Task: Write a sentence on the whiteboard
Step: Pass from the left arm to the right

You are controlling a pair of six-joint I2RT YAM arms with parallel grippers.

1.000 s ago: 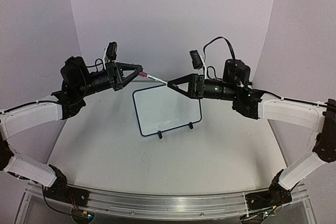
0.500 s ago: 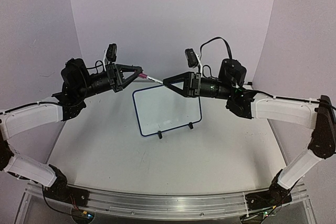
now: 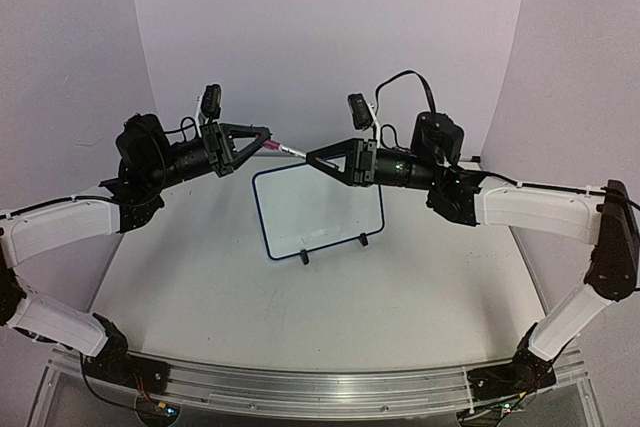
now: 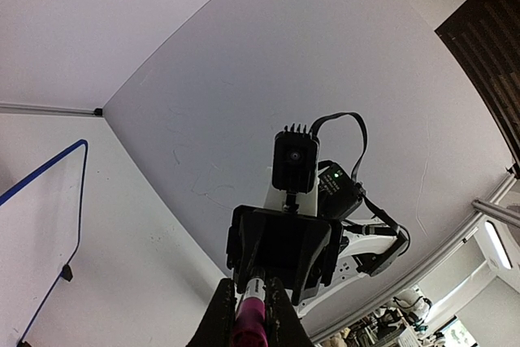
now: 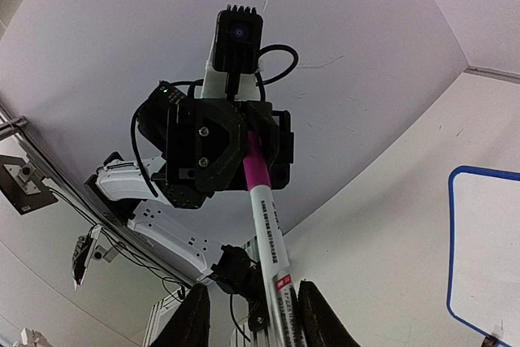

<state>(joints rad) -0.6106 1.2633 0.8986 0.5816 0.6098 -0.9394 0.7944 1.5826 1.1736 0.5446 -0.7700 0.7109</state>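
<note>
Marker (image 3: pixel 290 150): pink end clamped in left gripper (image 3: pixel 269 136); right gripper (image 3: pixel 310 157) spread around white barrel, above whiteboard (image 3: pixel 320 207), desk (image 3: pixel 250 317) far edge.

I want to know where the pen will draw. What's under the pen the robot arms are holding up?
Under the pen stands the whiteboard, on the table. Its face looks blank from here. The right gripper covers its top right corner, so that bit cannot be seen.
</note>
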